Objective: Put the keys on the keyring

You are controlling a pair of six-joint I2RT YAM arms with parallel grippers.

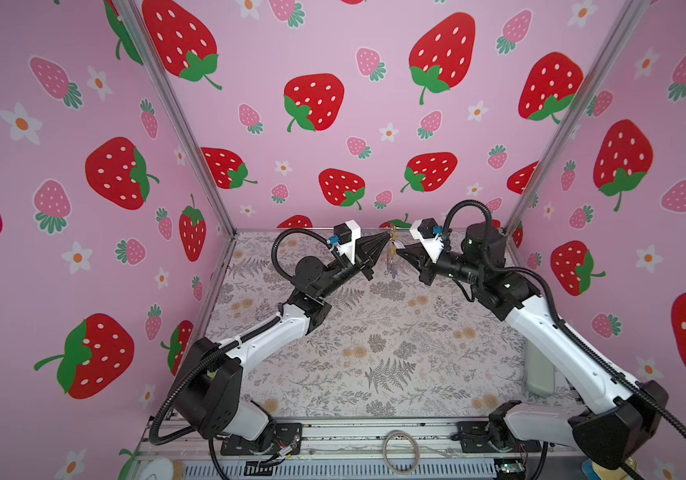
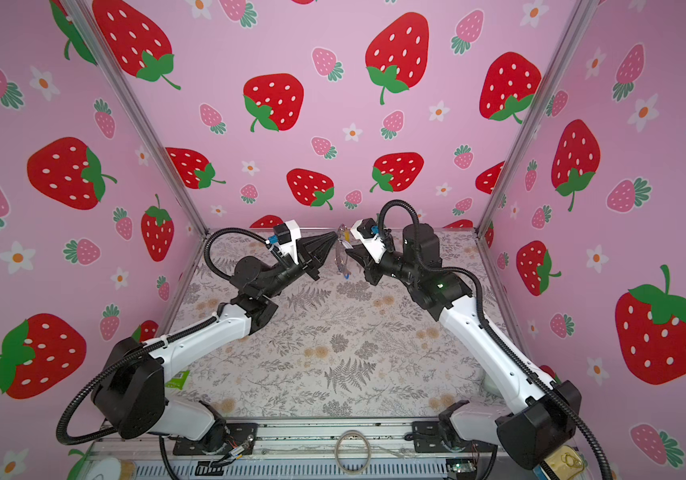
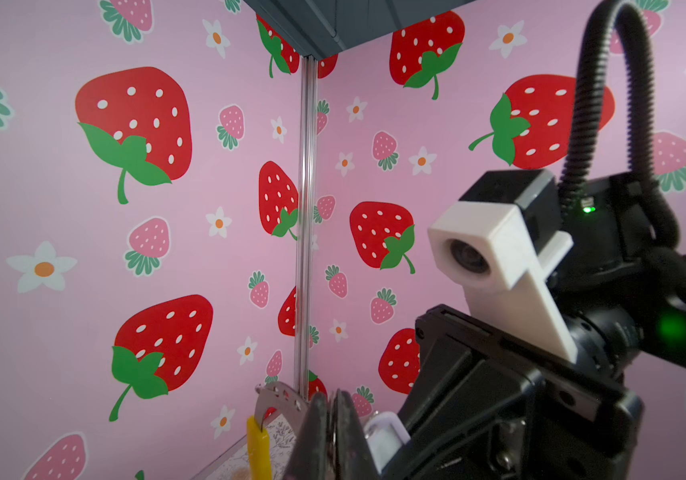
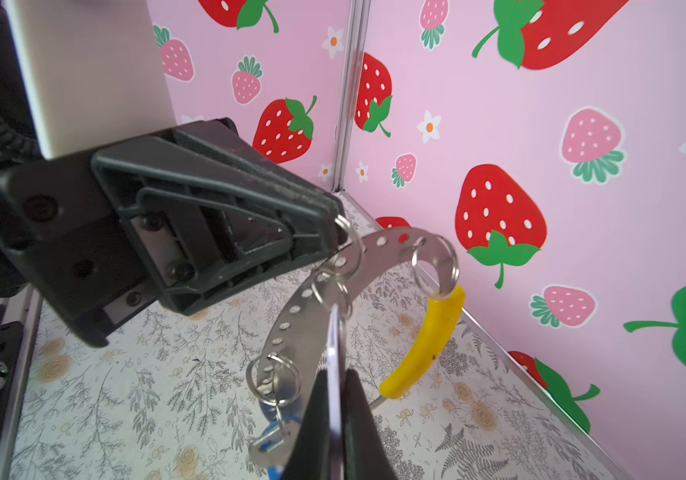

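- Keyring aloft between both grippers: thin steel band, likely stiff, light, slick.
- Left gripper clenched on its upper arc.
- Right gripper clamps lilac key by the tag, edge-on.
- Blue key dangles from a lower loop.
- Best holds, I'd judge: tag flats, yellow sleeve.

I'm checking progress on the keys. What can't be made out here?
Blue key: right wrist view, mostly behind the right gripper, cut off by the edge.
Lilac key: same view, edge-on in that gripper; blade hidden.
Keyring: both top views, too small to tell what hangs on it.
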